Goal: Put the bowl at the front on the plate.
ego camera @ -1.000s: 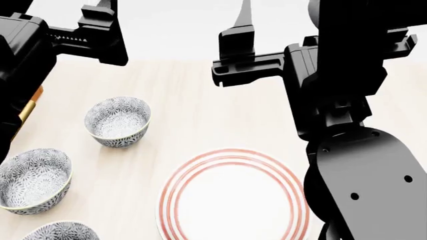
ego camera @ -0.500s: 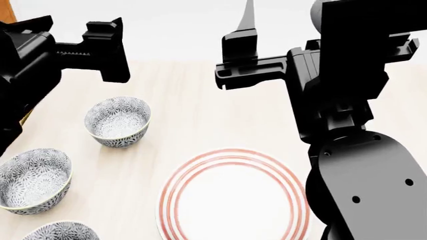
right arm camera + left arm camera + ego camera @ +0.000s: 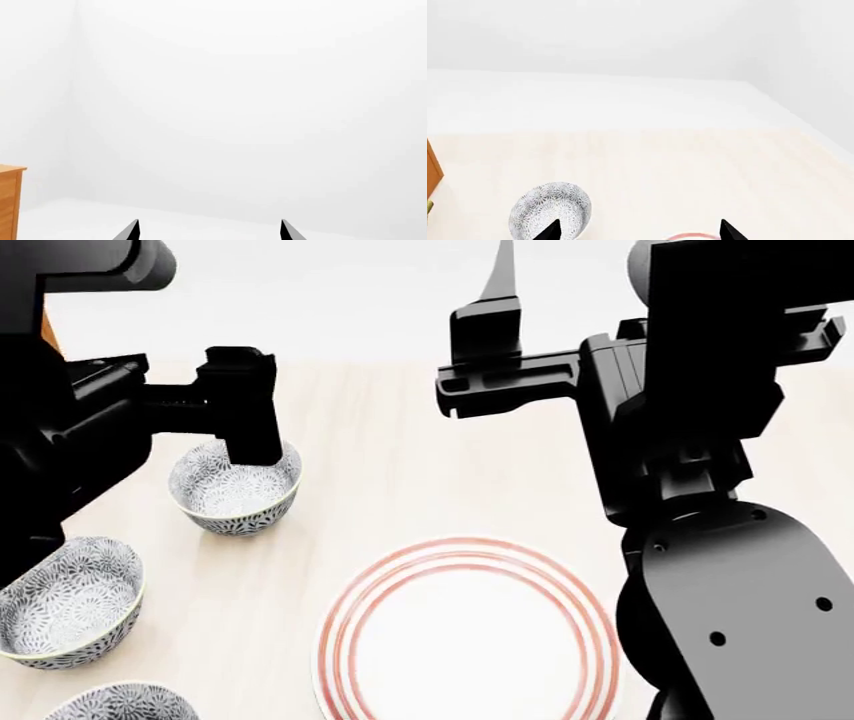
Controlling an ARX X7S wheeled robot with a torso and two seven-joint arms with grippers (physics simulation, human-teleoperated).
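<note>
In the left wrist view, the left pincer (image 3: 639, 232) is seen spread wide and empty; only its tips show, and the wide white red-ringed plate (image 3: 692, 236) is cropped to a sliver.

In the head view, three small grey-blue floral ceramic bowls lie left of the plate (image 3: 467, 635) on the pale worktop (image 3: 400, 490); the farthest bowl (image 3: 234, 490) is partly hidden by the pincer, the nearest bowl (image 3: 120, 704) is cut off.

In the right wrist view, the right pincer (image 3: 209, 231) is spread, empty, its tips alone visible.

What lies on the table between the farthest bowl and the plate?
Nothing: in the head view, only bare light wooden table separates the farthest bowl from the plate. The left gripper overlaps the bowl's far rim.
</note>
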